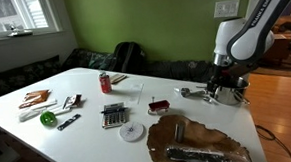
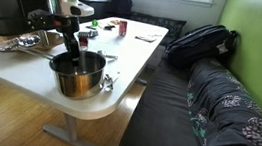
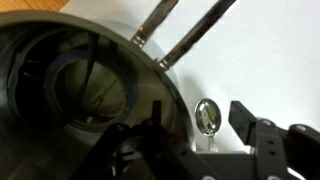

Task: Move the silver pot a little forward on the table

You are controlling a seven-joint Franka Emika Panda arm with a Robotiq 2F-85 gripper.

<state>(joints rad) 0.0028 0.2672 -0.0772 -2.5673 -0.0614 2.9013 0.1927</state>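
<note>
Grasping step is in hand. The gripper [image 2: 74, 54] is straddling the wall of the silver pot [image 2: 76, 76], which is standing at a rounded corner of the table [image 2: 130, 61]. In the wrist view the jaws are standing spread, one finger inside the pot and one outside, with a gap to the wall (a small shiny utensil [image 3: 208, 116] is lying there). Nothing is being pinched yet. The next move, by my judgement, is calling for closing on the rim, then sliding the pot forward without tipping it.
</note>
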